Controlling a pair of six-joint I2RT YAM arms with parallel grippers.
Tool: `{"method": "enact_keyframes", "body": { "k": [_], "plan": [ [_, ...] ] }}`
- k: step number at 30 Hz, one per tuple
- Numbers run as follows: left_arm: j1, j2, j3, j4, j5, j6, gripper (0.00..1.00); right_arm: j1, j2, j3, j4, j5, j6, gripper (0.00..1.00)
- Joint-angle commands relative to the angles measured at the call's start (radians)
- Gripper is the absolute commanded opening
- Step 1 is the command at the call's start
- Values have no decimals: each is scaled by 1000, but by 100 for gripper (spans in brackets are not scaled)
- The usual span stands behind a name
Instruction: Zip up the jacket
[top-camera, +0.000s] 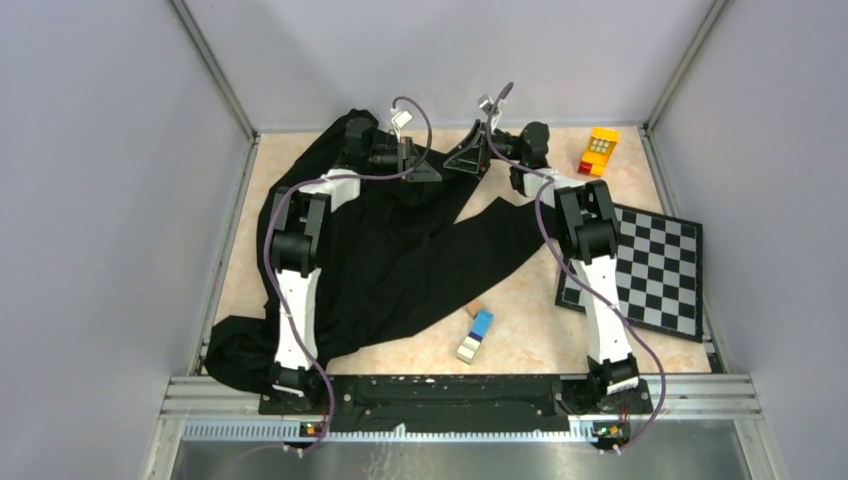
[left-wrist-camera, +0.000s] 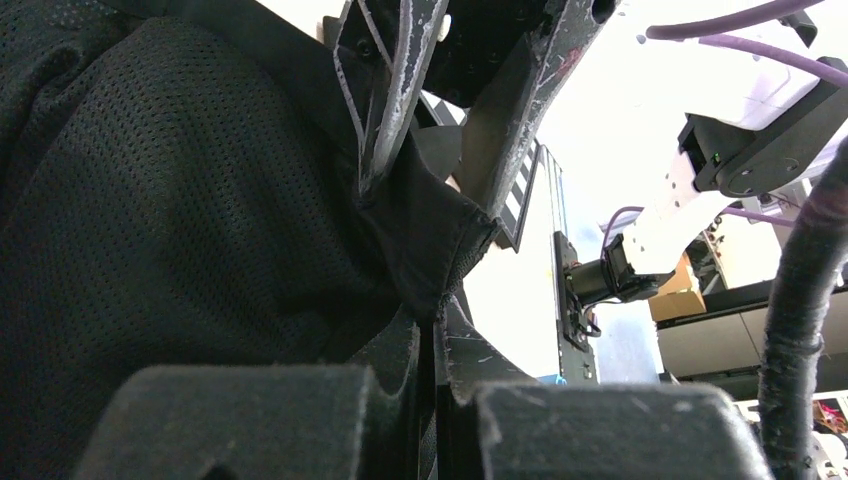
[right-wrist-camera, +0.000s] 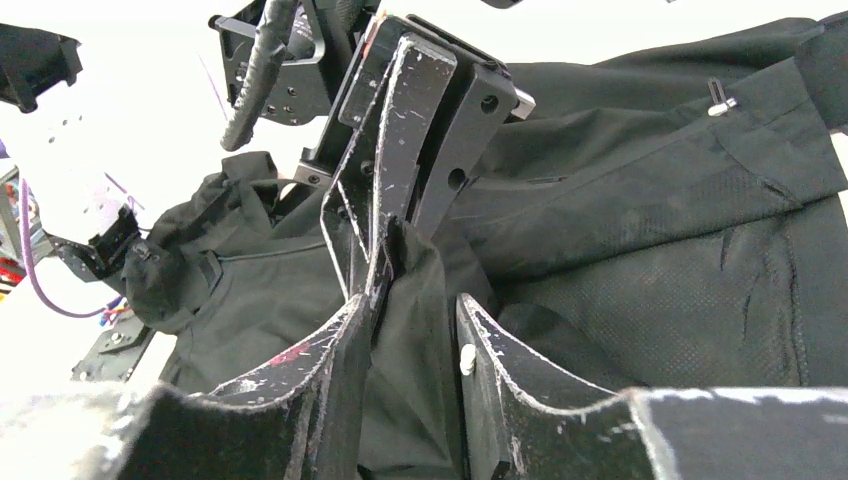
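While the left tool pinches the rumpled black fabric jacket, the spread right tool risks closing off-target and bunching it.

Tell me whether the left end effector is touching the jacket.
Touching. The right wrist view shows the left end effector pinching a raised fold of the jacket.

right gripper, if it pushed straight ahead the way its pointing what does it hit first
Most likely the fold of the jacket that the left gripper holds pinched; it already stands between the right gripper's open fingers. The left gripper's fingers sit right behind, though depth is hard to judge.
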Motion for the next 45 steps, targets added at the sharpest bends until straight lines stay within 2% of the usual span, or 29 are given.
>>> {"method": "enact_keyframes", "body": {
  "k": [1,4,7,8,10,12,14,16,18,20,24,27,32,33,36,42,44,45],
  "plan": [
    [3,-13,20,54,35,-3,0,27,5,47,94,39,22,38],
    [2,-19,14,54,42,-1,0,38,12,76,30,48,-13,38],
    [2,-28,3,50,41,7,0,48,20,103,-20,47,-41,29],
    [3,-32,-2,50,38,10,1,51,22,108,-21,47,-37,24],
    [3,-40,-7,42,30,19,4,51,25,114,-19,49,-14,3],
    [7,-58,-20,7,-4,54,19,51,22,124,-27,62,31,0],
    [13,-101,-61,-17,-53,115,46,48,-4,108,-77,95,68,0],
    [22,-161,-117,-33,-129,177,63,42,-53,55,-188,168,58,0],
    [27,-213,-174,-38,-221,230,70,40,-109,-13,-280,248,34,0],
    [28,-247,-216,-31,-292,257,71,42,-163,-83,-319,320,34,0],
    [28,-253,-242,16,-344,227,66,38,-186,-118,-316,351,100,0],
    [23,-218,-225,54,-291,170,62,40,-186,-130,-244,353,160,0],
    [4,-206,-230,81,-248,156,60,44,-182,-112,-242,350,163,0],
    [4,-203,-229,76,-252,155,55,43,-181,-110,-237,346,166,0],
    [5,-194,-216,54,-273,152,32,49,-179,-111,-215,334,171,0],
    [6,-177,-201,79,-283,104,1,54,-176,-122,-168,328,194,0],
    [9,-182,-211,111,-282,89,0,55,-172,-123,-150,326,199,0],
    [10,-187,-220,121,-281,81,0,54,-168,-126,-135,324,203,4]
  ]
}}
